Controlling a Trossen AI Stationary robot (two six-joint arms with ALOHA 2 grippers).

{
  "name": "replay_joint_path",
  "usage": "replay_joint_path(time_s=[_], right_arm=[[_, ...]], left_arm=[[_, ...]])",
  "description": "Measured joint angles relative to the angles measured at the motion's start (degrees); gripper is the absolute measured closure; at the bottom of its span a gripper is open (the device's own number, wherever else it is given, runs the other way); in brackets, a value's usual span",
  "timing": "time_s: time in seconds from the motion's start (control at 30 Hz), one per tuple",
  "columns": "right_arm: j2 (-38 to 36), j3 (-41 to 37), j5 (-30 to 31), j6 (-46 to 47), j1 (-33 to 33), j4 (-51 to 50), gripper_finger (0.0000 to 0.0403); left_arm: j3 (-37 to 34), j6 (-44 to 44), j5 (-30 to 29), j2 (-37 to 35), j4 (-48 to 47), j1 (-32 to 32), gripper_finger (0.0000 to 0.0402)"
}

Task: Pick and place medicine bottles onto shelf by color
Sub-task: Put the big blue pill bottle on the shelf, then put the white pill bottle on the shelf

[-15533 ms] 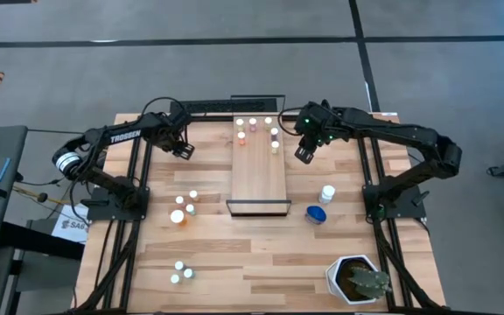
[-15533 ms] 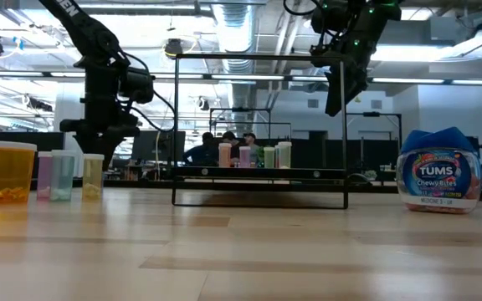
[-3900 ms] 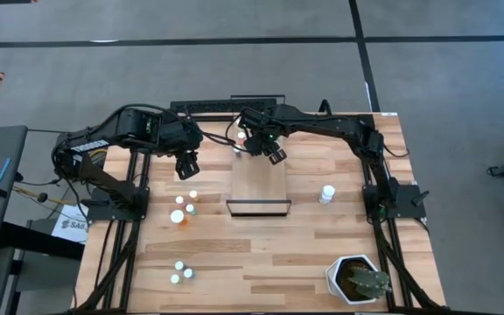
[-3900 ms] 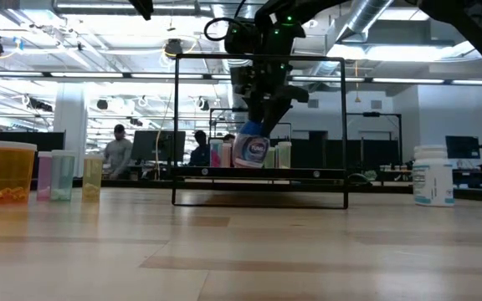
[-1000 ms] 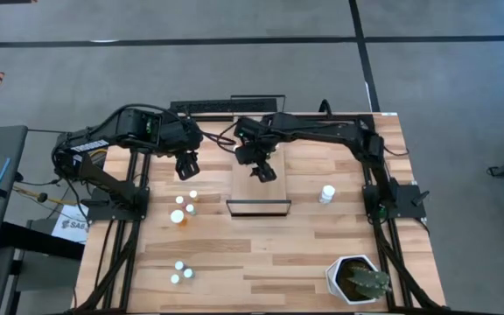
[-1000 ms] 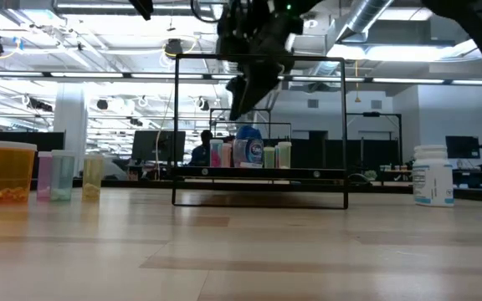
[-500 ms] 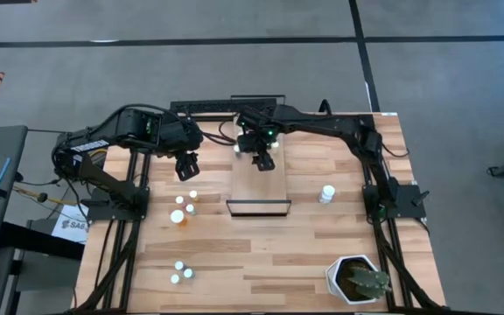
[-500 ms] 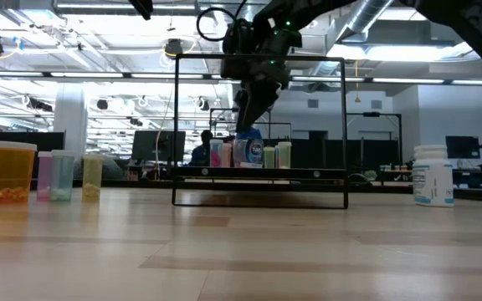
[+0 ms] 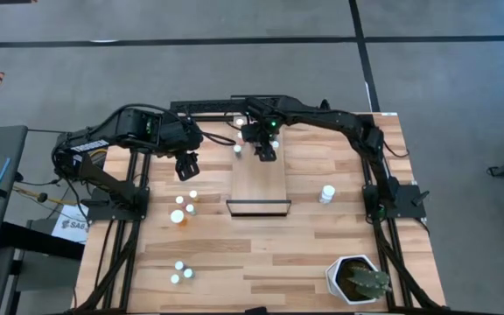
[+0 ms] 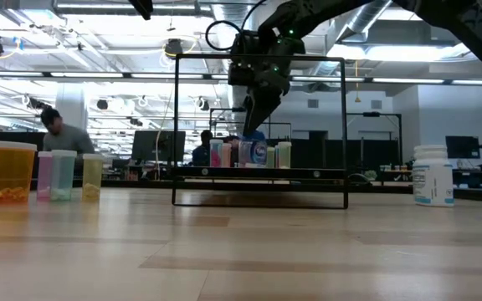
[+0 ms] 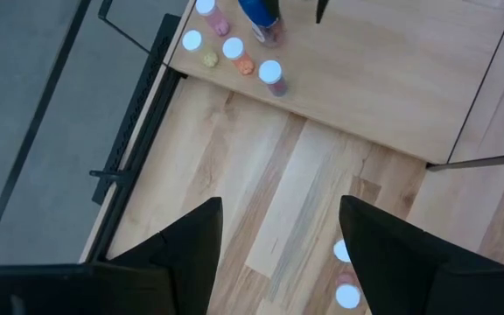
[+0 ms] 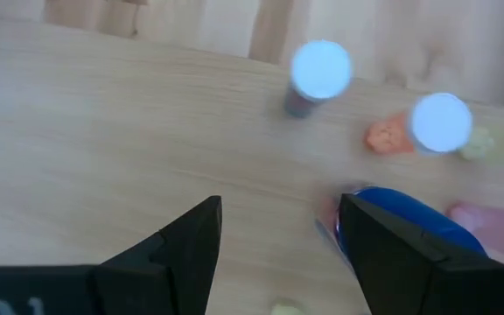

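Observation:
The shelf (image 9: 259, 185) lies along the table's middle. Several small white-capped bottles (image 12: 322, 70) and the blue bottle (image 10: 254, 151) stand on its far end. My right gripper (image 9: 266, 154) hangs open just above that end. In its wrist view the blue bottle (image 12: 407, 229) stands beside one finger and outside the gap. My left gripper (image 9: 186, 166) hovers open over bare table left of the shelf. More small bottles (image 9: 182, 206) stand on the table near it. A white bottle (image 9: 327, 192) stands right of the shelf.
A second cluster of small bottles (image 9: 180, 271) stands near the table's front left. A white plant pot (image 9: 357, 280) sits at the front right corner. In the low view an orange bottle (image 10: 8, 171) stands at the left. People show in the room behind.
My right gripper has moved left from beside the shelf, ending over the bottles at the shelf's far end, and it has rolled a little. Its fingers have stayed open. The blue bottle has moved from the table onto the shelf.

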Motion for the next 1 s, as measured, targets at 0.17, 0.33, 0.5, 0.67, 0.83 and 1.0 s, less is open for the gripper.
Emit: replay_joint_path(time_s=[0.17, 0.33, 0.5, 0.67, 0.83, 1.0], right_arm=[[0.0, 0.0, 0.0, 0.1, -0.6, 0.0, 0.0147], [-2.5, 0.0, -0.1, 0.5, 0.6, -2.8, 0.0147], [-8.2, 0.0, -0.4, 1.4, 3.3, -4.4, 0.0147], [-15.5, 0.0, -4.9, 4.3, 6.4, -11.0, 0.0147], [-19.4, 0.0, -21.6, 6.9, 9.4, -21.5, 0.0147], [-22.7, -3.9, -32.7, 5.3, 14.1, -27.1, 0.0147]], left_arm=[[0.0, 0.0, 0.0, 0.0, 0.0, 0.0, 0.0184], [0.0, 0.0, 0.0, 0.0, 0.0, 0.0, 0.0184], [0.0, 0.0, -0.3, 0.0, 0.0, 0.0, 0.0184], [0.0, -0.7, -0.3, 0.0, 0.0, 0.0, 0.0184], [0.0, -0.7, -0.2, 0.0, 0.0, -0.2, 0.0184], [0.0, -1.0, -0.2, 0.0, 0.2, -0.2, 0.0184]])
